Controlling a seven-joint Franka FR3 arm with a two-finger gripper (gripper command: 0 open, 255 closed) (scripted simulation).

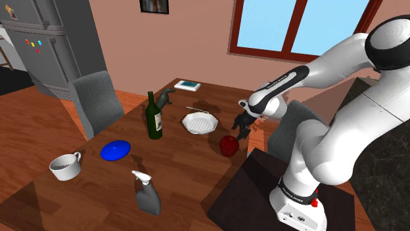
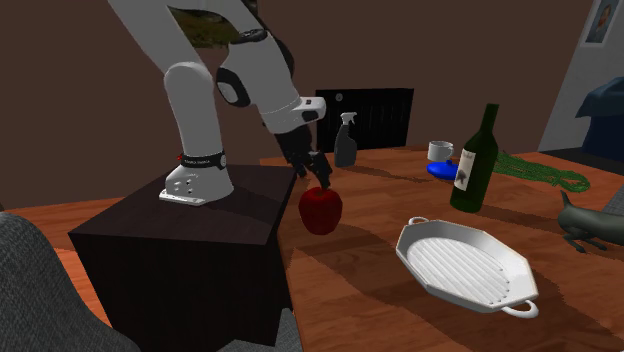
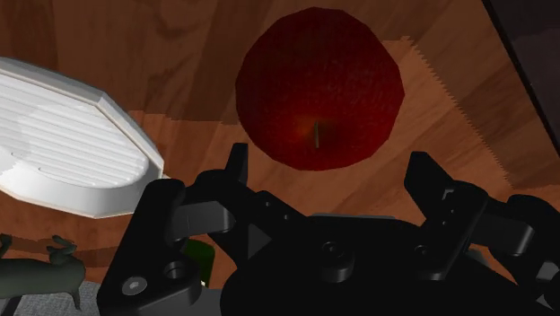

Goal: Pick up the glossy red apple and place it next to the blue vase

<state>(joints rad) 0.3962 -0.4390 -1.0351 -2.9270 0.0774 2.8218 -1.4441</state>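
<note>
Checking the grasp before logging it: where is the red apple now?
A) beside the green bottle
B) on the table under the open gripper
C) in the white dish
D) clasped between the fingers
B: the apple rests on the wooden table, and the gripper hangs over it with fingers apart, clasping nothing.

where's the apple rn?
The red apple sits on the wooden table, right of centre in the shoulder view, between the white ridged dish and the dark stand, just below the open gripper, not held.

White arm bent forward and down, black hand pointing downward, fingers apart
</note>
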